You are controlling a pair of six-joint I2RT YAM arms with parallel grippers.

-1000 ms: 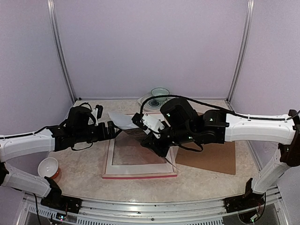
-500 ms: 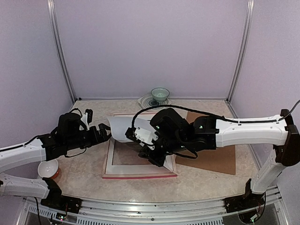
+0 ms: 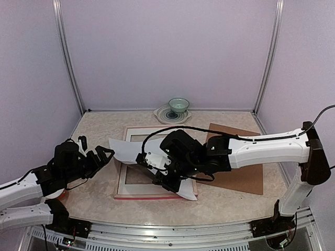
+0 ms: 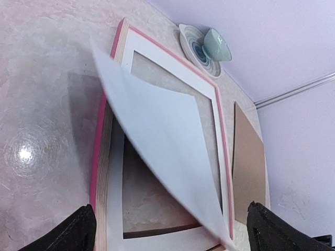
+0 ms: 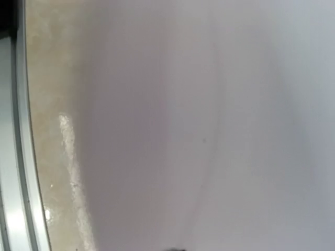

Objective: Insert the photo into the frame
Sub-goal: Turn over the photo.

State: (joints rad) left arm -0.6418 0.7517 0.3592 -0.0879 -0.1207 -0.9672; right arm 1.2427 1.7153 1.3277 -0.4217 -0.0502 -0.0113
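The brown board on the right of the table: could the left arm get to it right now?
Probably not. The left hand is open at the frame's left side; the brown board lies beyond the frame, and the right arm, holding up the photo, stretches across the way between.

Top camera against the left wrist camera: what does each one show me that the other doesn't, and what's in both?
Only the top view: the right gripper closed on the photo, and the whole left gripper, open, holding nothing. Only the left wrist view: the pale wood side of the frame and the gap under the lifted sheet. Both: the photo's white back, the frame, white mat, brown backing board, and the bowl on its plate.
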